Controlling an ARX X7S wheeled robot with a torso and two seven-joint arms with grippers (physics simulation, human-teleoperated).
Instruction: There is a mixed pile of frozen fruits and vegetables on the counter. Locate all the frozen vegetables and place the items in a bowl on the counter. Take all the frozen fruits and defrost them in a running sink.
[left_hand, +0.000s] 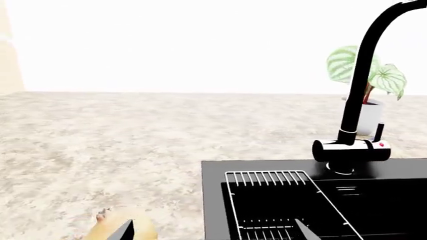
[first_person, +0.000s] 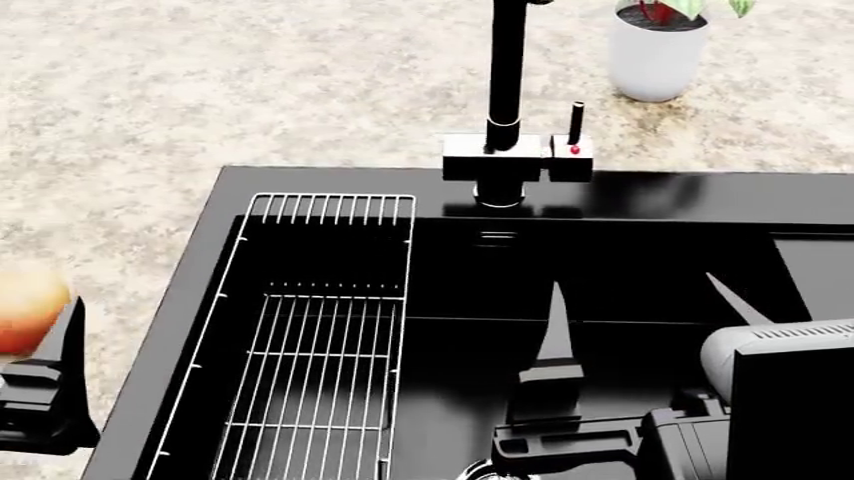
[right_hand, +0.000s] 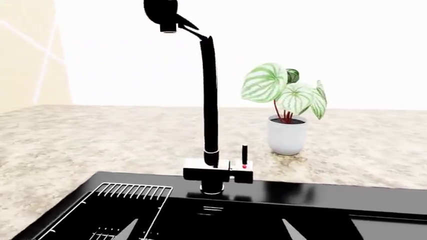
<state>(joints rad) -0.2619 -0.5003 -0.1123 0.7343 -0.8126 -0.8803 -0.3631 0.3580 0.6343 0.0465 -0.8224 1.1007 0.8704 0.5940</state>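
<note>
A red-and-yellow fruit (first_person: 16, 308) lies on the speckled counter (first_person: 200, 90), left of the black sink (first_person: 641, 195). In the left wrist view the fruit (left_hand: 143, 226) shows a small nub and sits just beyond one fingertip. My left gripper (left_hand: 213, 232) is open and empty, low over the counter by the sink's left rim; one of its fingers (first_person: 64, 335) shows in the head view. My right gripper (first_person: 641, 310) is open and empty over the sink basin, also in the right wrist view (right_hand: 209, 231). The bowl, eggplant and pear are out of view.
A wire rack (first_person: 320, 330) sits in the sink's left part. The tall black faucet (first_person: 507, 100) with a red-dot handle (first_person: 574, 148) stands behind the basin. A white plant pot (first_person: 654, 50) stands on the counter at the back right.
</note>
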